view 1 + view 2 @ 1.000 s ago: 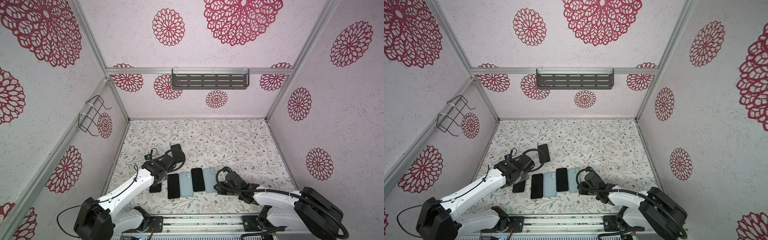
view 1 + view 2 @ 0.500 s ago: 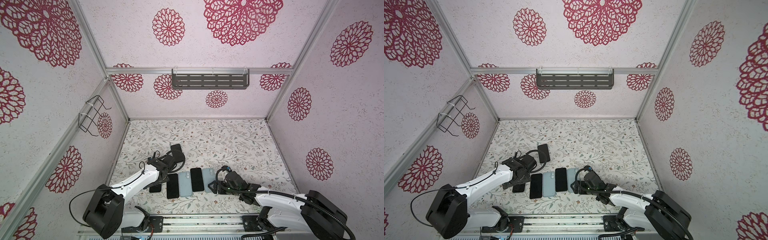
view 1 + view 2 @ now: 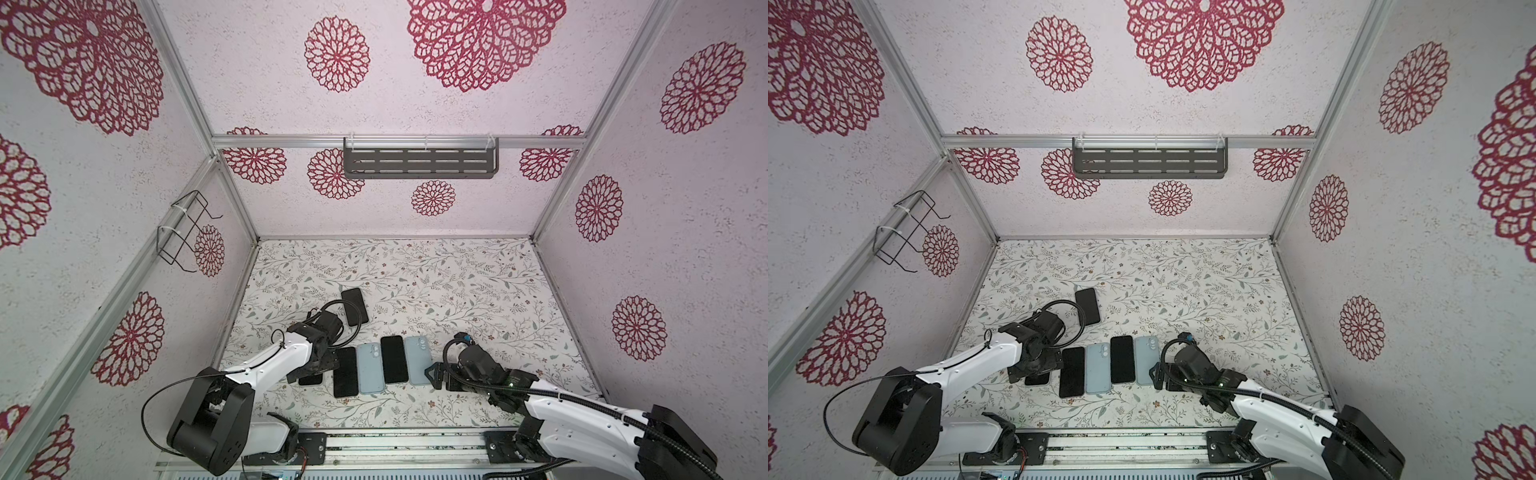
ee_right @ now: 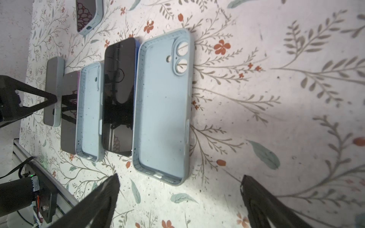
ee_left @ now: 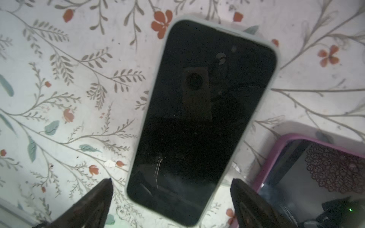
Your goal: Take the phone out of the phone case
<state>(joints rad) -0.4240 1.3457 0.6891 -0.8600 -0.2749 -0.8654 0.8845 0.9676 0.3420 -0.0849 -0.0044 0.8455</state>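
A phone in a pale phone case lies screen up at the left end of a row; only its near end shows in both top views. My left gripper hangs just above that end, open, one finger on each side of the phone and neither touching it. My right gripper is open over bare table, just off the end of an empty light blue case at the row's right end.
The row also holds a phone in a purple case, a second empty light blue case and a dark phone. Another cased phone lies further back beside the left arm's cable. The base rail runs along the front.
My right gripper has gone from shut to open and drawn back a little from the right-hand blue case. My left gripper has come down over the leftmost phone, staying open.
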